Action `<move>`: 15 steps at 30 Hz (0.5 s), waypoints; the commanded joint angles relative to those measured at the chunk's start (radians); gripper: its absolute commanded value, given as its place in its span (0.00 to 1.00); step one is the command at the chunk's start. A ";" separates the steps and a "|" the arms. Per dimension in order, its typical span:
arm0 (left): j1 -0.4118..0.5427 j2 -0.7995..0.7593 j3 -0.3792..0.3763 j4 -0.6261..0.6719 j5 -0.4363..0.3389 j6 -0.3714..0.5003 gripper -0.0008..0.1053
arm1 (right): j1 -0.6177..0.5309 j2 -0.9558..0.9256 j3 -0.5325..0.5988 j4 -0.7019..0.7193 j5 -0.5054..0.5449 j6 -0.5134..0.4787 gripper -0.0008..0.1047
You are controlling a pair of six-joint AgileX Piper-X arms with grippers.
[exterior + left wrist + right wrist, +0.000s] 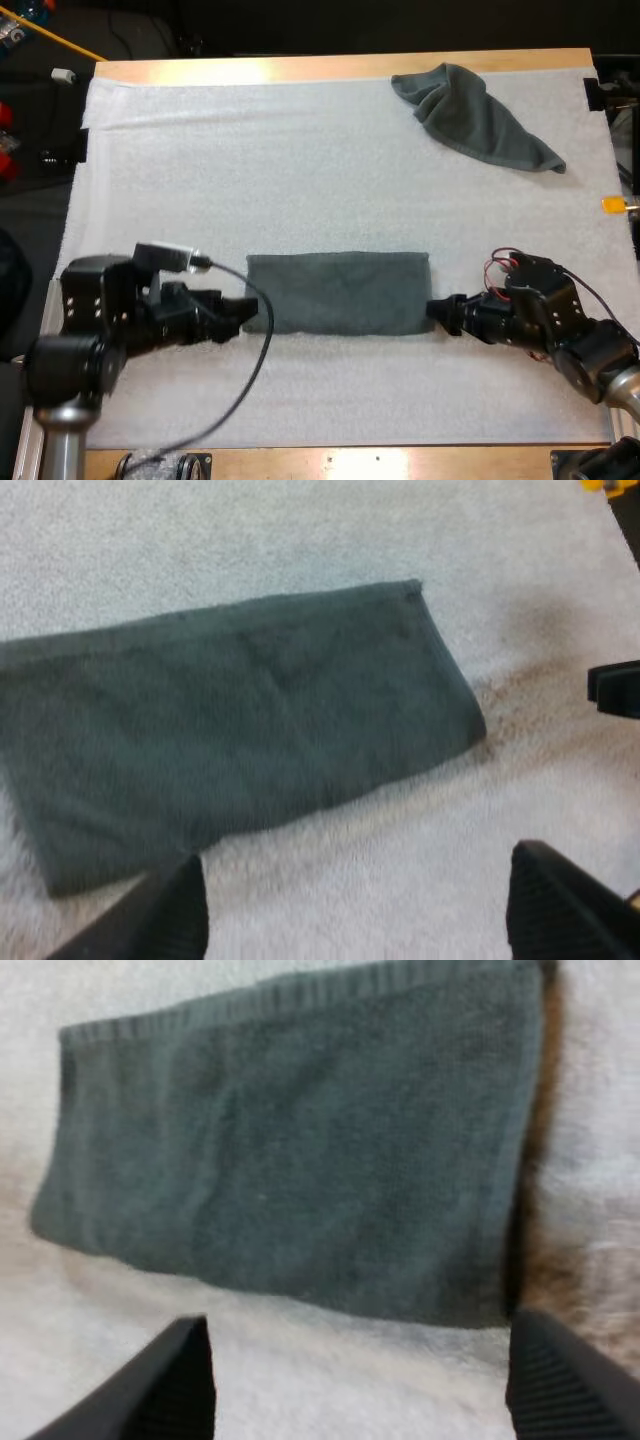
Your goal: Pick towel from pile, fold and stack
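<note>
Left claw (248,308) is open, fingers spread and clear of cloth, just off the left end of the folded towel (338,292). Right claw (437,311) is the same at the right end: spread, gripping nothing. The towel lies flat as a long strip mid-mat (300,180). The crumpled towel (475,117) is well apart, at the far right of the table (250,70).

My read is that the next fold is pending, likely end over end.

- Hemmed edges look to be on the far side and the rounded fold on the near side, so come in at the near corners, where the layers are already tied together.
- Get the lower finger under the bottom layer. The mat looks soft, so pinch towel only, not mat.
- Close fully before lifting and check that all layers come up.
- Carry low and level, and line up the edges before letting go.
- Keep the two claws from crossing mid-strip.
</note>
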 commanded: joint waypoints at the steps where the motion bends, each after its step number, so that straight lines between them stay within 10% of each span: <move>1: 0.002 -0.033 -0.006 0.035 -0.015 -0.001 0.58 | -0.006 -0.012 -0.006 0.037 0.018 -0.027 0.58; 15: 0.002 -0.176 -0.006 0.177 -0.027 -0.001 0.58 | -0.041 0.048 -0.090 0.129 0.153 -0.110 0.58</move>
